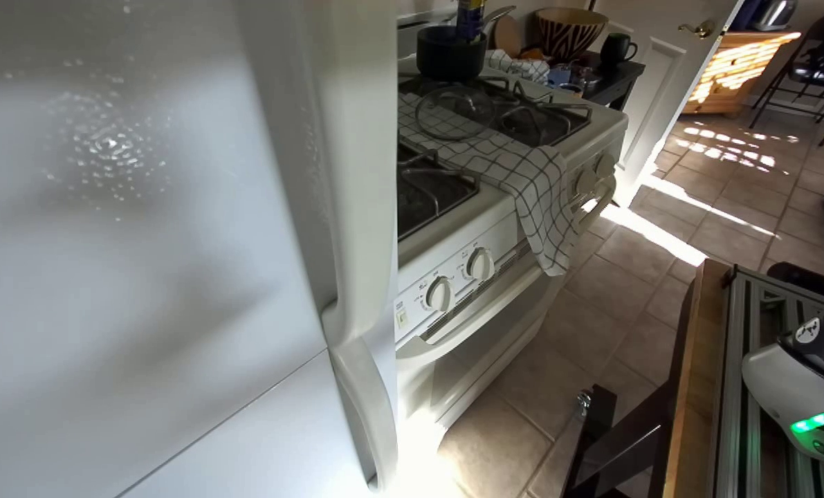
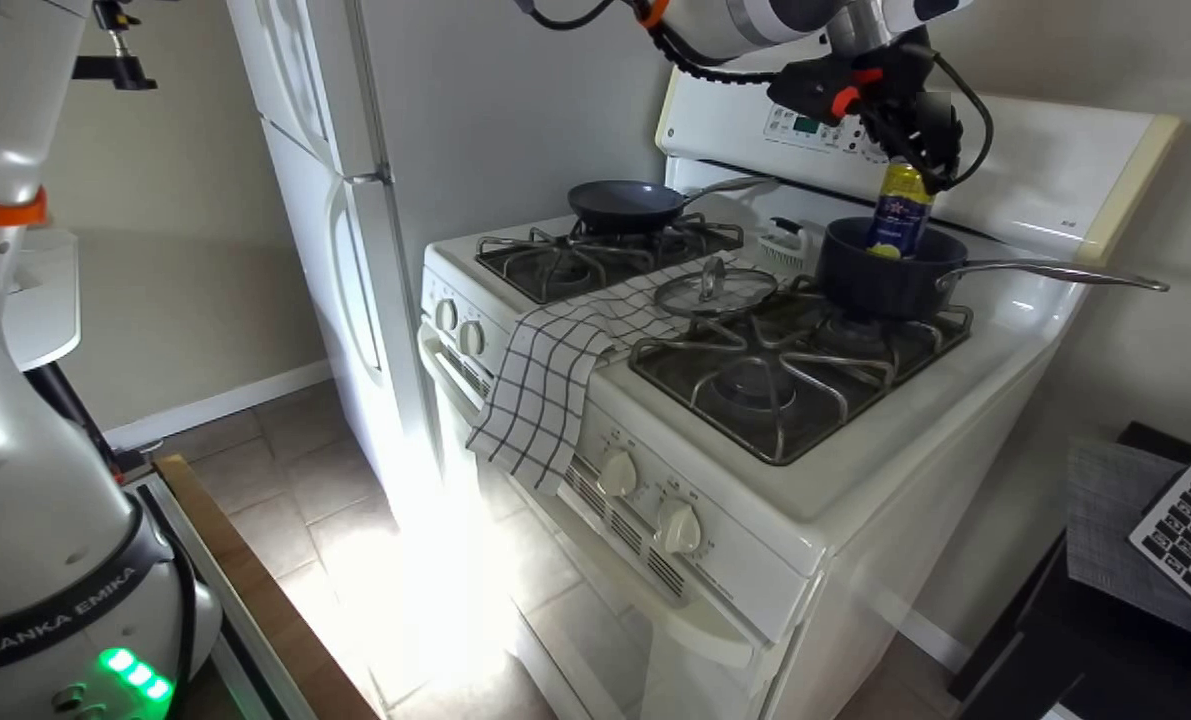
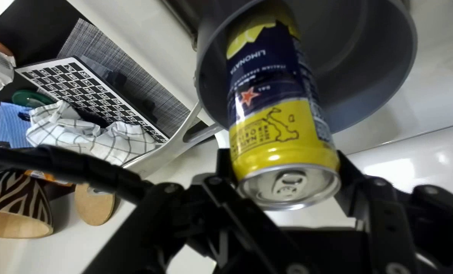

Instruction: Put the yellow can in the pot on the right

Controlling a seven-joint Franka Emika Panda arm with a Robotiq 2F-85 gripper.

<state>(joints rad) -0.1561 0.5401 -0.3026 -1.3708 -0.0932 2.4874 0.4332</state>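
The yellow can (image 2: 898,212) has a dark blue band and shows in both exterior views (image 1: 471,15). In the wrist view the can (image 3: 268,87) has its silver top toward me and its lower end inside the dark pot (image 3: 359,76). The pot (image 2: 870,275) stands on the back right burner and also shows in an exterior view (image 1: 451,57). My gripper (image 3: 283,163) is shut on the can near its top, one finger on each side. The can leans slightly. Whether it touches the pot floor is unclear. The gripper is above the pot (image 2: 920,172).
The pot's long handle (image 2: 1055,270) sticks out over the stove edge. A frying pan (image 2: 625,203) sits on the back left burner. A glass lid (image 2: 715,290) lies on a checkered towel (image 2: 545,390) across the stove. The stove's back panel (image 2: 1015,170) rises close behind the pot.
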